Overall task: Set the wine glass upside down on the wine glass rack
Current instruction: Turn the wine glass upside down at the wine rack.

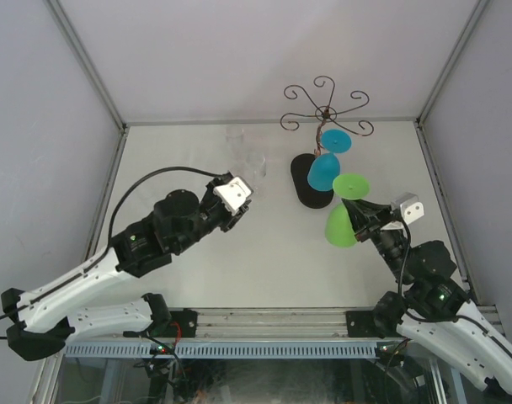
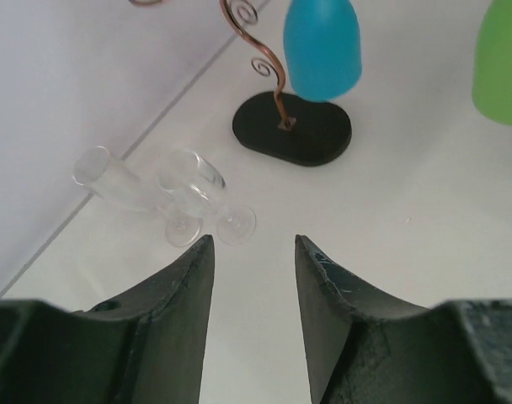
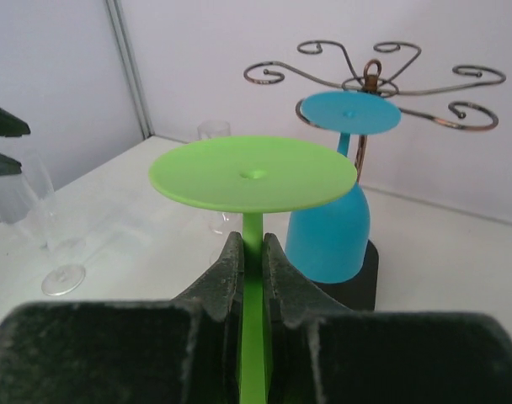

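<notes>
A green wine glass (image 3: 252, 172) is upside down, foot on top, with my right gripper (image 3: 252, 244) shut on its stem. From above, this green glass (image 1: 340, 225) hangs just right of the rack's black oval base (image 1: 311, 181). The wine glass rack (image 1: 323, 112) is a thin brown wire stand with curled arms (image 3: 370, 76). A blue wine glass (image 1: 323, 171) hangs upside down from one arm. My left gripper (image 1: 239, 198) is open and empty, left of the rack. Its jaws (image 2: 254, 244) point at clear glasses.
Two clear glasses (image 2: 193, 189) (image 2: 113, 181) stand near the back wall, left of the rack base (image 2: 294, 130). From above they show faintly (image 1: 256, 164) (image 1: 235, 135). Grey walls close the table at the back and both sides.
</notes>
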`<state>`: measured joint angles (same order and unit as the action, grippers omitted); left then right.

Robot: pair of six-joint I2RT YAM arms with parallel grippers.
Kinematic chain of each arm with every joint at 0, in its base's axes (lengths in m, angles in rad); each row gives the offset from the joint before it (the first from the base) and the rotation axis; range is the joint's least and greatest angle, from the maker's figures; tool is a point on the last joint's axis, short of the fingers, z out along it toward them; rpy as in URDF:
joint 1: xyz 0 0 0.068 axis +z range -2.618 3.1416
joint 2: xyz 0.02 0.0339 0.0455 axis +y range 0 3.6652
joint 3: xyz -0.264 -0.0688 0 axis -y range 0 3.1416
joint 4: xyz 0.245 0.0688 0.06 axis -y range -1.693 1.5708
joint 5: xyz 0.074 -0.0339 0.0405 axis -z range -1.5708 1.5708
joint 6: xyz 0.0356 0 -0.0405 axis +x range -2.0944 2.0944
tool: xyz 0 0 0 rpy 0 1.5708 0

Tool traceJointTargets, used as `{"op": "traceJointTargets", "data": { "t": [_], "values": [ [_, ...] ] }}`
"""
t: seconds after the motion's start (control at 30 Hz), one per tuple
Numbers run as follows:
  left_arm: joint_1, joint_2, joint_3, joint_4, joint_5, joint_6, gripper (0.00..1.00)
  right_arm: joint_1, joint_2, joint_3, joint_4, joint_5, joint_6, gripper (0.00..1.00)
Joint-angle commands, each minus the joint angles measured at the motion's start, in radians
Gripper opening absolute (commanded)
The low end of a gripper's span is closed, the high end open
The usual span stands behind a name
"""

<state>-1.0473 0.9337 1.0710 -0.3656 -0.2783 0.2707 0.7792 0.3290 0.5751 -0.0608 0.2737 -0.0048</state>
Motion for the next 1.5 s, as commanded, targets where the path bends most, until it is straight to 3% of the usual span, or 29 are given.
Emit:
{"op": "traceJointTargets", "data": {
  "t": [0.0,0.17,0.3,0.47,0.8,1.0,1.47],
  "values": [
    [0.003,-0.01,0.152,-0.024,-0.072,-0.089,0.48,-0.011,0.02,0.005,0.129,-0.078,-0.06,0.0],
    [0.004,-0.066,0.115,-0.032,-0.187,-0.109,0.48,0.003,0.151,0.0,0.279,-0.155,-0.058,0.0],
    [0.004,-0.106,0.042,0.01,-0.198,-0.109,0.49,0.048,0.252,-0.007,0.437,-0.142,-0.084,0.0],
    [0.008,-0.11,0.025,0.024,-0.267,-0.1,0.48,0.138,0.393,-0.035,0.695,-0.039,-0.147,0.0],
    [0.017,-0.182,0.008,-0.016,-0.284,-0.13,0.48,0.145,0.74,-0.008,1.121,0.164,-0.198,0.0],
    [0.017,-0.262,-0.044,-0.034,-0.306,-0.154,0.48,0.135,0.865,0.032,1.233,0.273,-0.239,0.0],
    [0.017,-0.394,-0.142,-0.099,-0.401,-0.271,0.49,0.122,1.047,0.134,1.33,0.375,-0.294,0.0]
  ]
}}
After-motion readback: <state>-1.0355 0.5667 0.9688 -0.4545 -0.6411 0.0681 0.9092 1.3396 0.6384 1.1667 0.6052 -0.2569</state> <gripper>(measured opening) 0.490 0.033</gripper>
